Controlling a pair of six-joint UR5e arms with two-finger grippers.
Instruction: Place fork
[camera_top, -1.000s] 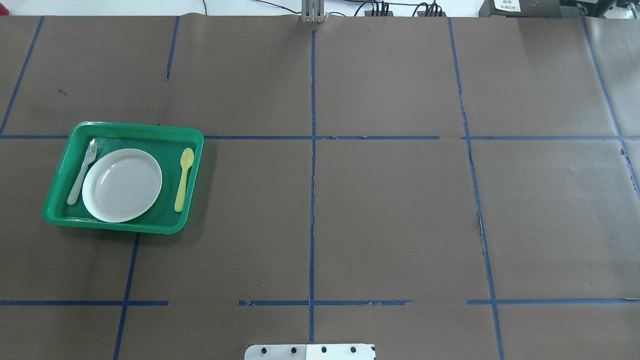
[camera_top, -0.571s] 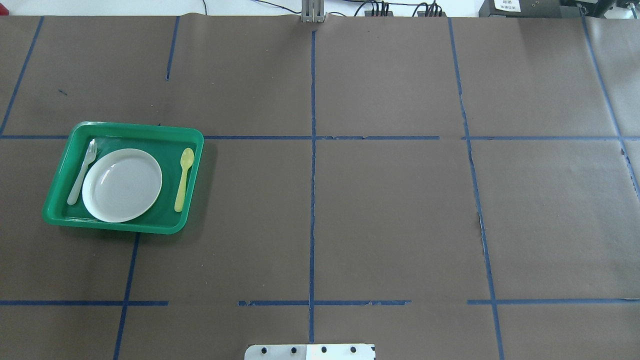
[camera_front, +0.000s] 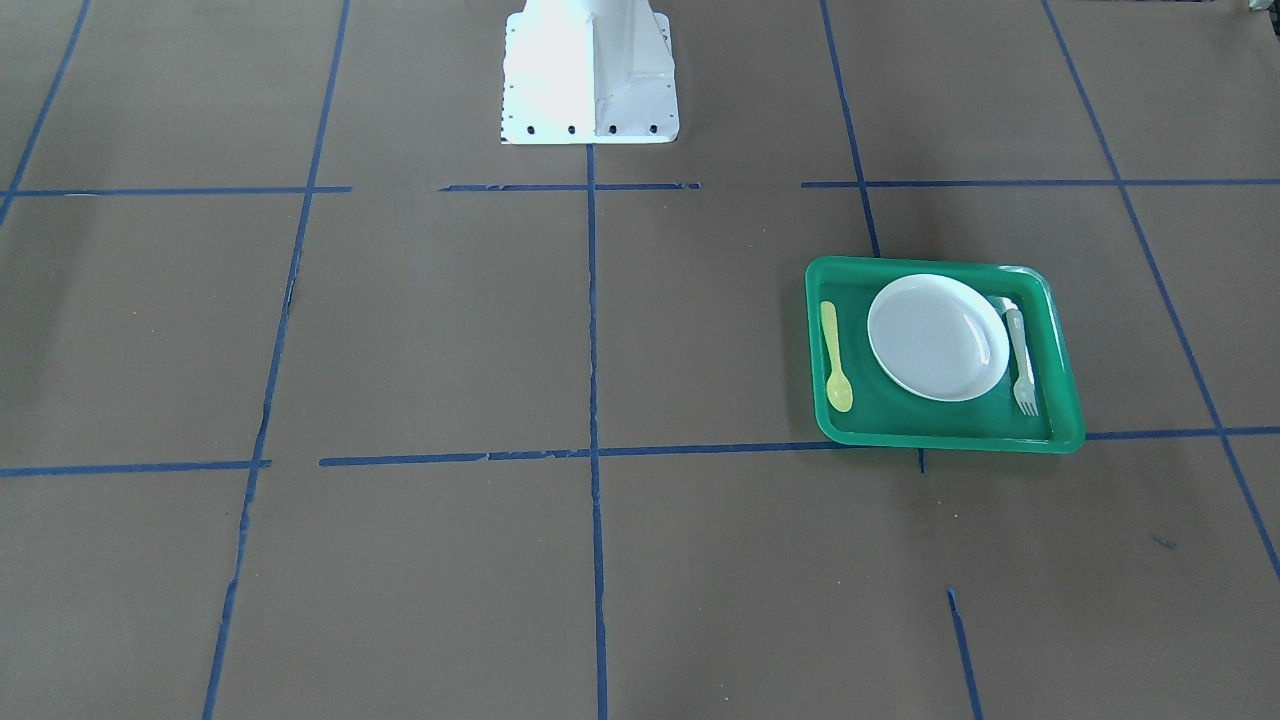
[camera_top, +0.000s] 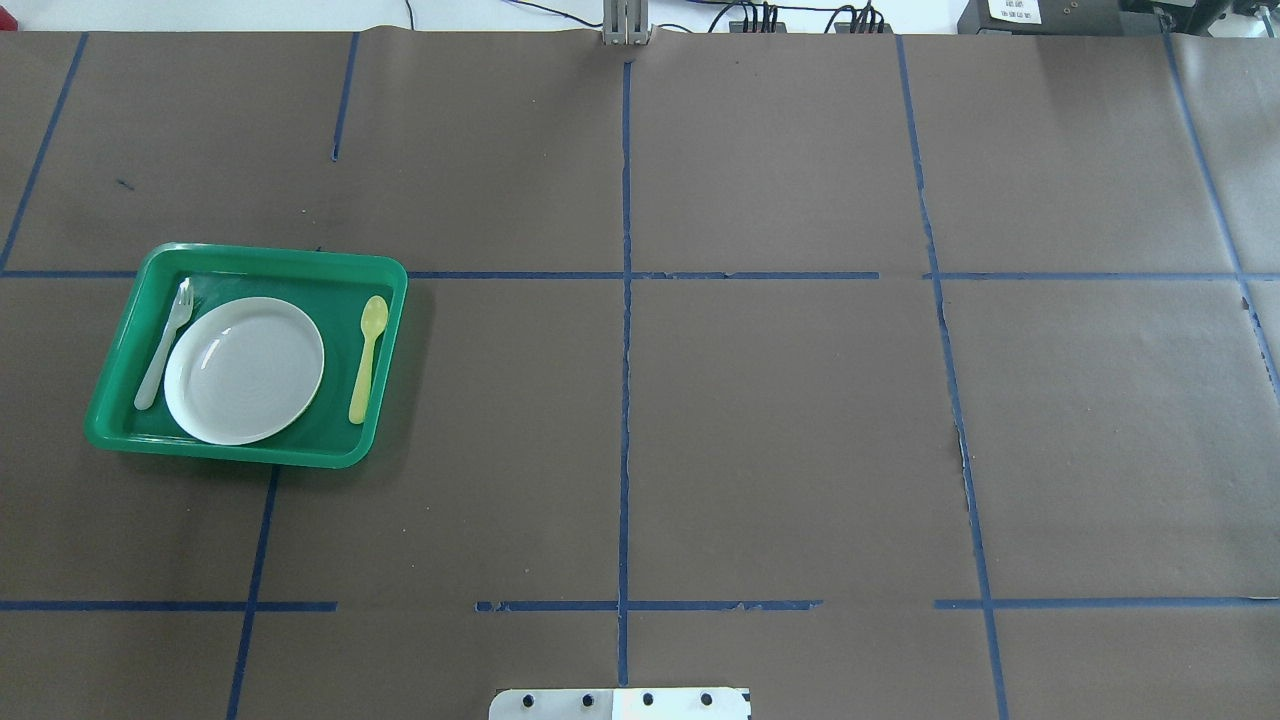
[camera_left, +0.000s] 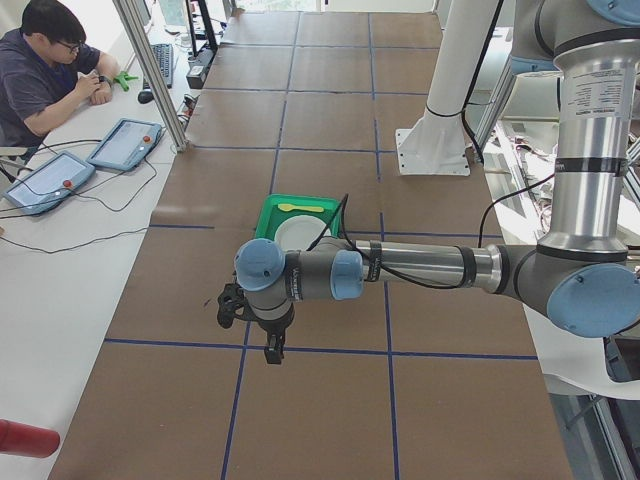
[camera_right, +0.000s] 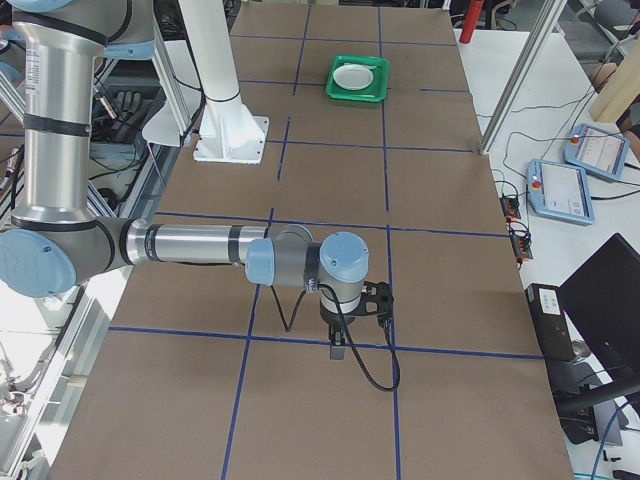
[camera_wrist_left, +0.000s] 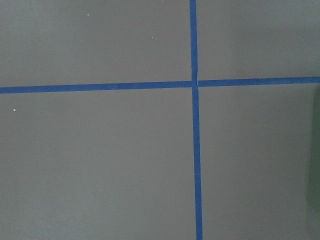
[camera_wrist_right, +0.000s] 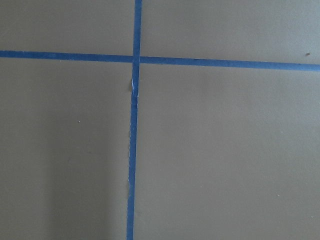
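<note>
The pale grey-white fork (camera_top: 163, 345) lies flat in the green tray (camera_top: 290, 258), along the plate's left side in the overhead view. It also shows in the front view (camera_front: 1021, 362). The white plate (camera_top: 244, 370) sits in the tray's middle, and a yellow spoon (camera_top: 368, 355) lies on its other side. My left gripper (camera_left: 272, 350) shows only in the left side view, hanging above the paper short of the tray. My right gripper (camera_right: 337, 352) shows only in the right side view, far from the tray (camera_right: 357, 78). I cannot tell whether either is open or shut.
Brown paper with blue tape lines covers the table (camera_top: 780, 420). The white robot base (camera_front: 590, 80) stands at the table's robot side. Both wrist views show only paper and tape crossings. An operator (camera_left: 50, 70) sits at a side bench with tablets.
</note>
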